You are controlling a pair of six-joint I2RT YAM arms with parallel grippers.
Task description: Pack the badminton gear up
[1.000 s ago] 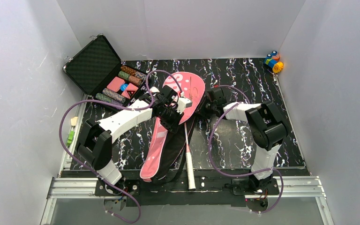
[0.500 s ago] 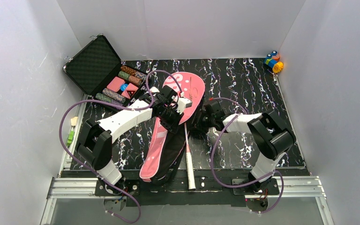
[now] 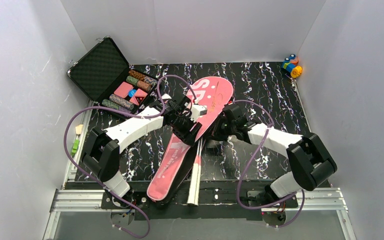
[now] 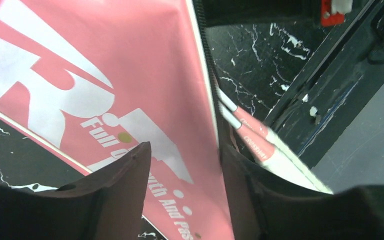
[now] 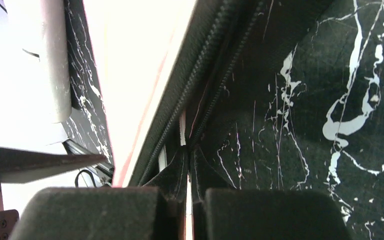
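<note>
The pink bag (image 3: 211,99) lettered in white lies slanted across the black marbled table, its narrow end toward the front rail. Two racket handles (image 3: 195,177), pink and white, stick out of its lower right side and also show in the left wrist view as handles (image 4: 260,146). My left gripper (image 3: 189,127) hovers open over the bag's middle, with the pink bag face (image 4: 130,75) showing between its fingers (image 4: 125,185). My right gripper (image 3: 220,131) is at the bag's right edge. There the right gripper (image 5: 187,172) is shut on a thin strip of that edge beside the black zipper (image 5: 205,55).
An open black case (image 3: 112,75) with striped chips stands at the back left. A small coloured toy (image 3: 292,65) sits in the back right corner. The aluminium rail (image 3: 330,195) runs along the front edge. Purple cables loop around both arms.
The right gripper closed on the bag's right edge and the bag swung, its wide end moving right. The racket handles shifted with it. The left gripper opened.
</note>
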